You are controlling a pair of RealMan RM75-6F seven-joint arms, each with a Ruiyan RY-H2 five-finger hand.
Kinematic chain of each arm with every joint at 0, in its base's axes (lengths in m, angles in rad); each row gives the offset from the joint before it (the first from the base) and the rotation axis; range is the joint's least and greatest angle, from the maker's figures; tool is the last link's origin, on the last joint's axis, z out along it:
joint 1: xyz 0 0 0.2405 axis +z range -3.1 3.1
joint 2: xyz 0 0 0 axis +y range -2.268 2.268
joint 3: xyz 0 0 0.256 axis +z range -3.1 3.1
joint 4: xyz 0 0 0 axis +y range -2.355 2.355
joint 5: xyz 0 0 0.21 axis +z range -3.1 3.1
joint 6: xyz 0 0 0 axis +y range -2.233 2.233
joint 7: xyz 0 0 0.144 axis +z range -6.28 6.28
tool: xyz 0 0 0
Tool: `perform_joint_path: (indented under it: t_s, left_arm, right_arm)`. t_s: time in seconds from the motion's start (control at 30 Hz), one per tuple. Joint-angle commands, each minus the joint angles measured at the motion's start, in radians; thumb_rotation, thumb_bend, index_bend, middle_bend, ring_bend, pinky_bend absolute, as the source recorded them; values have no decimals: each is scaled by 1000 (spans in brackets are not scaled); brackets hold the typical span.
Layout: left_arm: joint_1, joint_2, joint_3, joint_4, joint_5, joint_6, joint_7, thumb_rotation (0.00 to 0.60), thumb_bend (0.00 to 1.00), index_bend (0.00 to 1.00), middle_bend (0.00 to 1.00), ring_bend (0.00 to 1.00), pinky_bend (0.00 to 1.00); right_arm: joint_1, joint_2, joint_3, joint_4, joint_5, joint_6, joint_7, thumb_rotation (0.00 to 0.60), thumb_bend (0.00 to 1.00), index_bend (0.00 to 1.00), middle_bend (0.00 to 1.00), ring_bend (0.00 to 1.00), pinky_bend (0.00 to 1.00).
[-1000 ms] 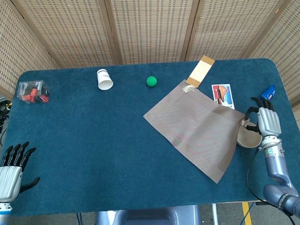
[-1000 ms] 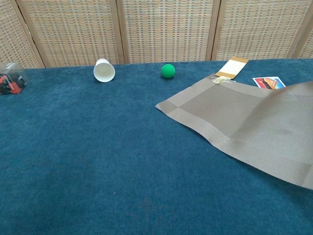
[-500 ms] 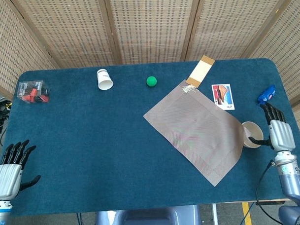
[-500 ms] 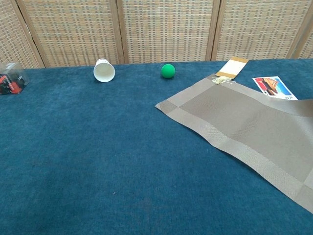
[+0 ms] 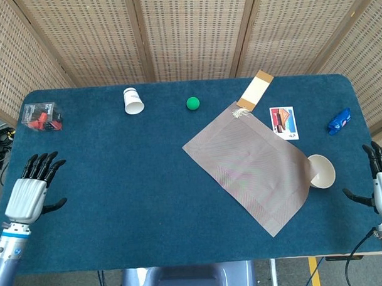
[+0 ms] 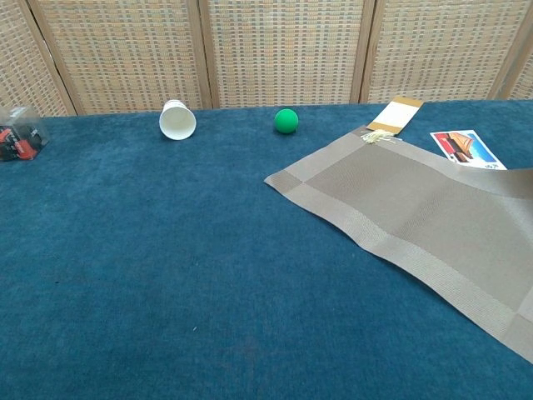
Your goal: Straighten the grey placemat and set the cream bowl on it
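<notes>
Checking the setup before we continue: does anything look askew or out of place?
The grey placemat lies diagonal to the table edges, its right corner draped over the cream bowl. A white paper cup lies tipped on its side.

On the blue worktop (image 5: 117, 183) a white paper cup (image 5: 133, 100) lay on its side near a green ball (image 5: 193, 103). A clear box (image 5: 41, 117) of red items sat far left; a cardboard strip (image 5: 255, 90), picture card (image 5: 283, 122) and blue wrapper (image 5: 339, 121) lay to the right.
</notes>
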Motion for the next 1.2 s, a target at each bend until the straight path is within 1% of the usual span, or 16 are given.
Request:
perform_joint_path:
  t_s: [0.03,0.17,0.33,0.53,0.7,0.77,0.83,1.0,1.2]
  left_arm:
    - [-74,-10,-36,-11,-15,-74,52,600,34,123,0,0,0]
    - [-147,-39,-60,13,-5,-134,66,600,35,111,0,0,0]
    - [-233,-94,-92,60,-29,-214,94,600,35,142,0,0,0]
    - [-366,-192,-138,147,-74,-333,113,600,35,172,0,0,0]
    - [-481,-304,-175,255,-115,-414,151,600,44,194,0,0,0]
    - [-511,-338,-184,289,-129,-432,170,600,50,215,0,0,0]
    - [-558,-393,-193,343,-152,-464,201,600,52,227,0,0,0]
    - [-650,-502,-210,459,-220,-543,252,600,52,232,0,0,0]
    - [-745,-616,-215,597,-274,-610,310,600,55,233,0,0,0]
  right_arm:
    - [-13,14,8,13,2,8,40,600,205,41,0,0,0]
    - [-14,14,14,32,0,11,56,600,205,41,0,0,0]
    - [-17,15,16,41,-5,10,84,600,205,41,0,0,0]
    - [-19,17,23,50,-2,10,96,600,205,42,0,0,0]
    - [-20,20,31,54,3,10,110,600,205,43,0,0,0]
    - [-21,21,34,56,5,9,115,600,206,43,0,0,0]
    - [-21,23,38,59,9,7,125,600,206,43,0,0,0]
    - [-20,25,46,71,24,-11,152,600,205,45,0,0,0]
    - [-22,28,54,81,34,-18,173,600,205,48,0,0,0]
